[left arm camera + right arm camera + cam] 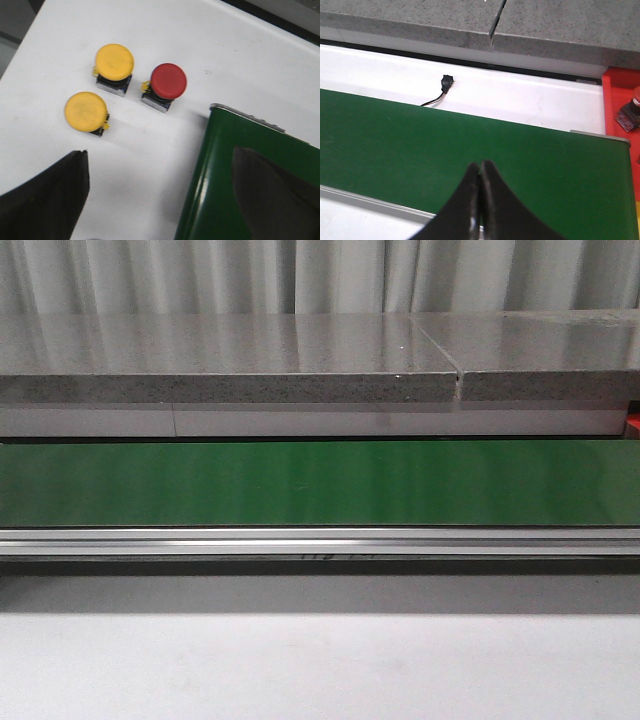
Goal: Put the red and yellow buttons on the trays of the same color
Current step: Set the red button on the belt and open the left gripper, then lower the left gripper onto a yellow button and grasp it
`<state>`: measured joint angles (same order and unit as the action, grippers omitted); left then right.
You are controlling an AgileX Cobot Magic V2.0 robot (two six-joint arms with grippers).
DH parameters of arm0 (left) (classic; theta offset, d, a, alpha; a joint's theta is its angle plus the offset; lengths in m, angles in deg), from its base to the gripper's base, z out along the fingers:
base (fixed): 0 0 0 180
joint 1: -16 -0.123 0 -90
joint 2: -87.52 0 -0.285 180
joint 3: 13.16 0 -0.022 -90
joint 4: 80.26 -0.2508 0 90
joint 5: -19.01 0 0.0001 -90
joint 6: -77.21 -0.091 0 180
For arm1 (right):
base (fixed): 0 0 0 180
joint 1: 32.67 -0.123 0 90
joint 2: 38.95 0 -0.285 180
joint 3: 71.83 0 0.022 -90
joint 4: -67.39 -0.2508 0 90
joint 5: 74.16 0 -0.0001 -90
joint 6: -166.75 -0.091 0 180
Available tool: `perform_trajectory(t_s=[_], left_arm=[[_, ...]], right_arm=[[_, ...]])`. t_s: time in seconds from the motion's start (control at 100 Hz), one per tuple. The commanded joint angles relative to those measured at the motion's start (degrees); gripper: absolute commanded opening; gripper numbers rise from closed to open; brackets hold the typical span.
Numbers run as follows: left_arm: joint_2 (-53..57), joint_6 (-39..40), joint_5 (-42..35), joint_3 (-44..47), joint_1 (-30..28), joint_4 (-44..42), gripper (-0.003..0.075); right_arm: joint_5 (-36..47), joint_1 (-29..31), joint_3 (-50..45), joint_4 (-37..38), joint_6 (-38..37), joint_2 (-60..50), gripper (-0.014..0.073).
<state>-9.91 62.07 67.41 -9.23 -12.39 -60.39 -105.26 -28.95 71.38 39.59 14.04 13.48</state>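
A: Starting nearest, what sits by the green belt (320, 482)?

B: In the front view, bare white tabletop (320, 665) on the near side of it, then a metal rail (320, 540) along its near edge. No arms show there.

A: And the grippers?

B: The left gripper (160, 192) is released, jaws spread wide, hovering over one end of the belt and the white surface beside it. The right gripper (480, 200) is clenched, fingertips together with nothing between them, above the belt.

A: The buttons?

B: Off the belt's end, on the white surface: two yellow buttons (85, 111) (114, 62) close together, a red button (168, 81) just beside them, nearer the belt. All apart from the gripper.

A: Farther out?

B: Beyond the belt's other end, a red tray (621, 100) holding another red-capped button (631, 111), partly cut off. Behind the belt, a black connector with its wire (446, 81), then the grey stone slab (230, 360)
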Motion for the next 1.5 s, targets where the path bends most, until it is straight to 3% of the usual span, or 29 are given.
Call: perform_trajectory(t_s=[0.0, 0.71, 1.49], left_arm=[[-0.03, 1.32, -2.31, -1.86, -0.98, -0.05, 0.0575], [-10.59, 1.32, -12.43, -2.08, -1.30, -2.89, 0.0568], [-19.22, 2.82, -13.65, -8.73, -1.52, -3.44, 0.0566]], right_arm=[[3.14, -0.19, 1.52, -1.04, 0.27, -0.29, -0.0067], [3.14, -0.19, 1.52, -1.04, 0.27, -0.29, -0.0067], [3.09, -0.19, 1.52, -1.04, 0.27, -0.29, -0.0067]])
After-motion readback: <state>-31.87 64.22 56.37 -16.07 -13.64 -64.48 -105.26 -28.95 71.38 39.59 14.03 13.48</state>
